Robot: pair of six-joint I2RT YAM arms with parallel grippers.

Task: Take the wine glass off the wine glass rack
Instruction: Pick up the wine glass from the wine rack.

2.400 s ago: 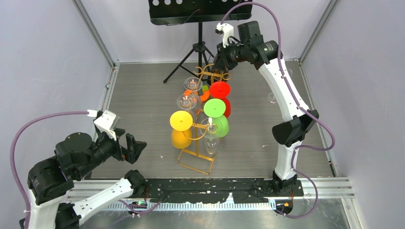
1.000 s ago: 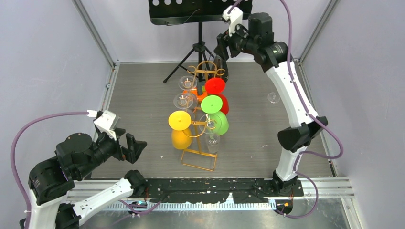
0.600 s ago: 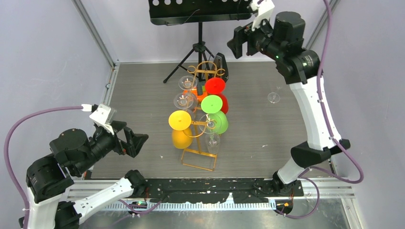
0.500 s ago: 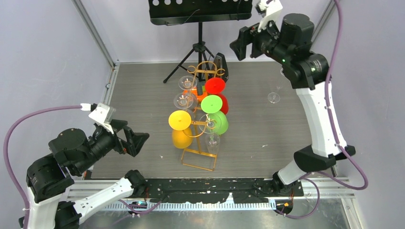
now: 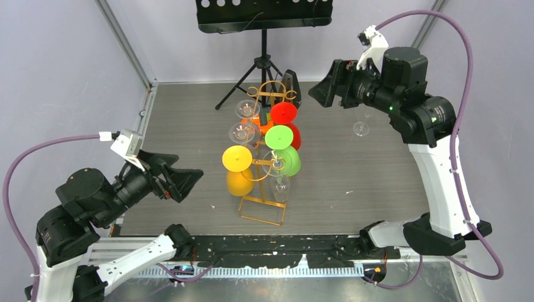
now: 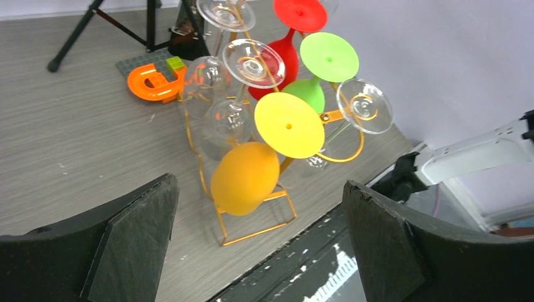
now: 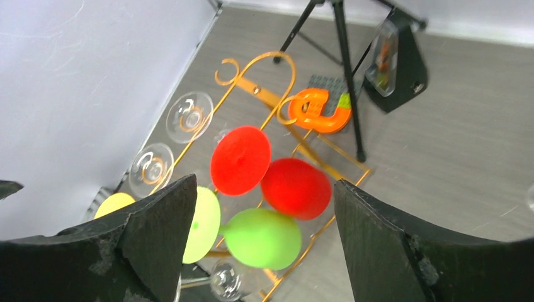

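- Wine glass rack (image 5: 259, 219): gold wire frame, mid-bench, its length running from the near edge toward the far edge, base flat on the bench.
- Held on the rack, each hanging bowl-down by its foot:
  - yellow wine glass (image 5: 238, 159) at the near-left end;
  - green wine glass (image 5: 279, 136) and red wine glass (image 5: 284, 113) along the right rail;
  - three clear wine glasses (image 5: 245, 133), two on the left rail and one at the near-right end. No liquid shows in the clear bowls.
- Off the rack: a lone clear glass (image 5: 360, 129) toward the right edge of the bench.
- Left jaws: wide open, empty, raised over the left side of the bench and aimed at the rack. In the wrist view the yellow wine glass sits framed between them, well apart.
- Right jaws: spread wide, empty, raised over the far-right part of the bench, looking down on the red and green glasses.
- Step in hand, as judged: the approach, with nothing gripped yet.
- Doing the step well, as judged:
  - close on the stem just under the foot;
  - keep the glass level and slide it along the rail to the open end;
  - watch the crowded neighbouring feet, since the light frame may tip or slide under a sideways pull.
- Also present: black music stand (image 5: 264, 16) at the far edge; orange U-shaped piece (image 6: 154, 80) on a grey studded plate (image 7: 324, 83) behind the rack.
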